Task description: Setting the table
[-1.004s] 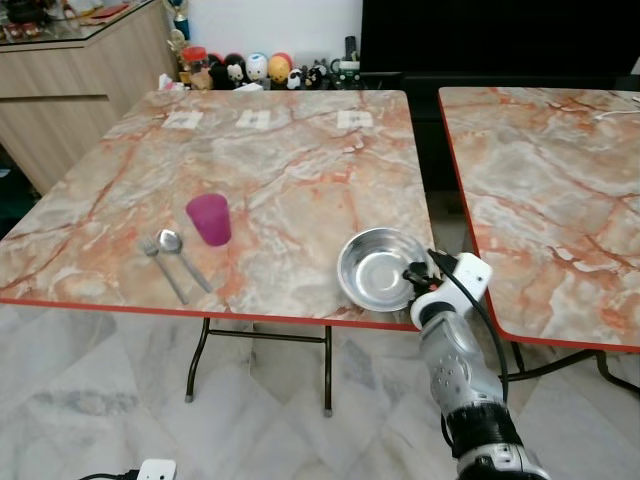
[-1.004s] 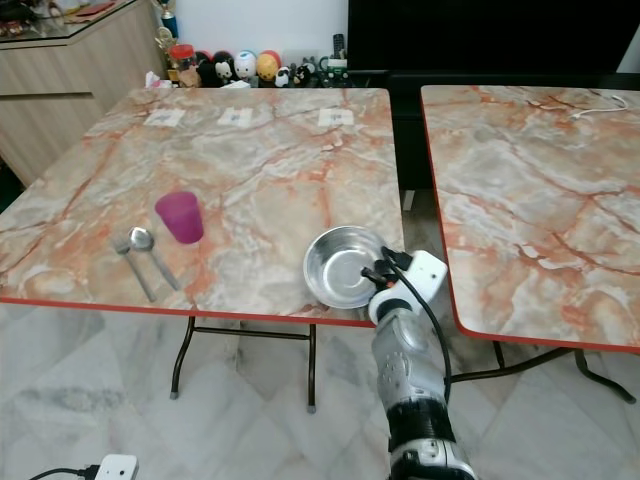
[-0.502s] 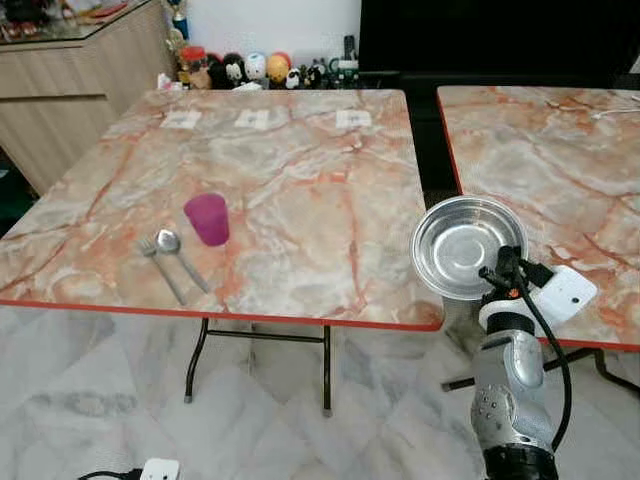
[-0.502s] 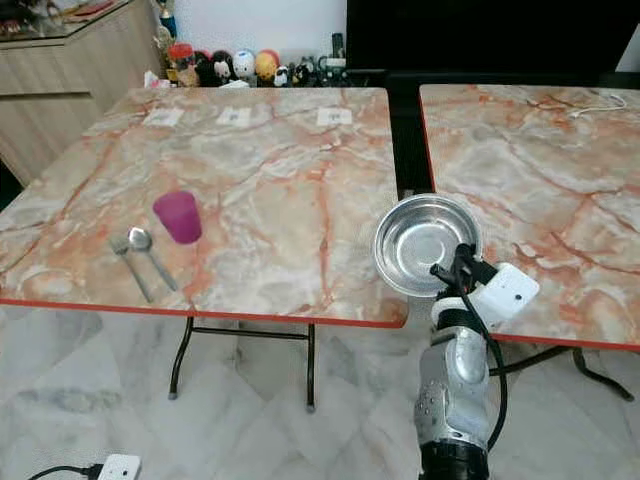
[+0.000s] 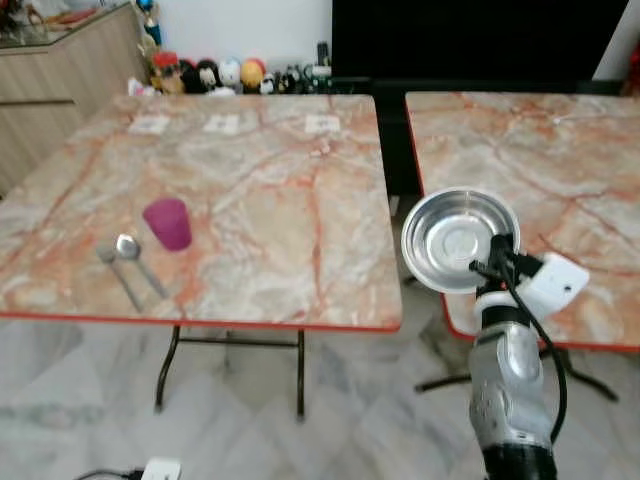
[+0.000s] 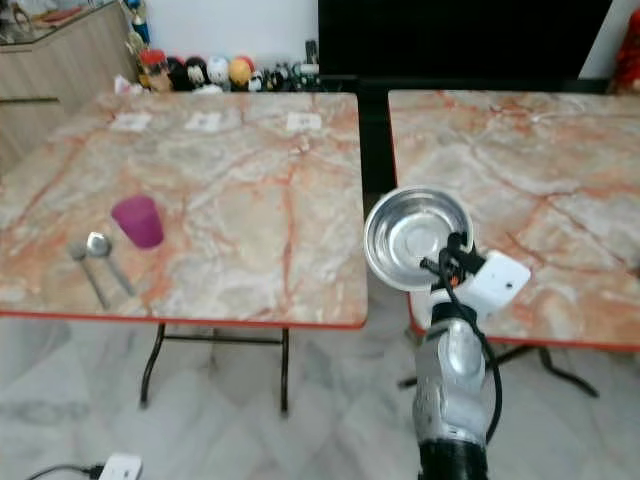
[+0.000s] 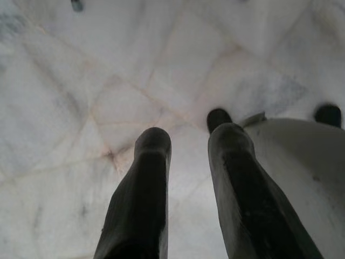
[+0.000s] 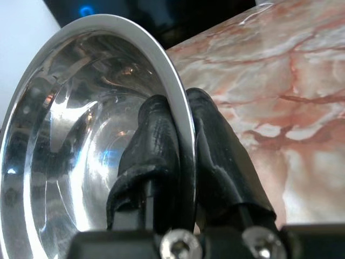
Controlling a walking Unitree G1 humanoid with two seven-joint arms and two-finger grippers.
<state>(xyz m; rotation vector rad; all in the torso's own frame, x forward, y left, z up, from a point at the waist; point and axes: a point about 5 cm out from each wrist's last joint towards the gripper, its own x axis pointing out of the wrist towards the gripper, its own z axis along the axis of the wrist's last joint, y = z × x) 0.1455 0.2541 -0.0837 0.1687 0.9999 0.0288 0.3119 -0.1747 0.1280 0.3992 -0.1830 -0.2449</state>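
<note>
Two marble-patterned counters with red edges stand side by side on a pale tiled floor [image 5: 90, 400], with a dark gap between them and a black screen behind.

The steel bowl [image 5: 457, 240] is off both counters, held up in the air over that gap, in front of the near corner of the right counter [image 5: 560, 170]. It is tilted so that its hollow faces the head camera. The right claw [image 8: 182, 129] grips it by the rim: in the right wrist view one black finger lies inside the bowl and the other outside, pressed close with the thin steel edge between them. The silver right arm rises from below, with a white box and a black cable at its wrist.

On the left counter [image 5: 270, 190], well apart from the bowl, a purple cup [image 5: 167, 222] stands upright near the front left part. Just beside it, towards the front edge, a spoon [image 5: 136, 260] and a fork [image 5: 117, 274] lie next to each other. Three small white cards [image 5: 223, 124] lie in a row near the far edge. Beyond that edge a line of small toy figures [image 5: 215, 74] stands against the wall, and a wooden cabinet [image 5: 60, 60] stands at the far left.

The left claw [image 7: 187, 141] hangs over the floor tiles, its two fingers narrowly apart with nothing between them. A white block [image 5: 160, 468] on the left arm is held above the floor.
</note>
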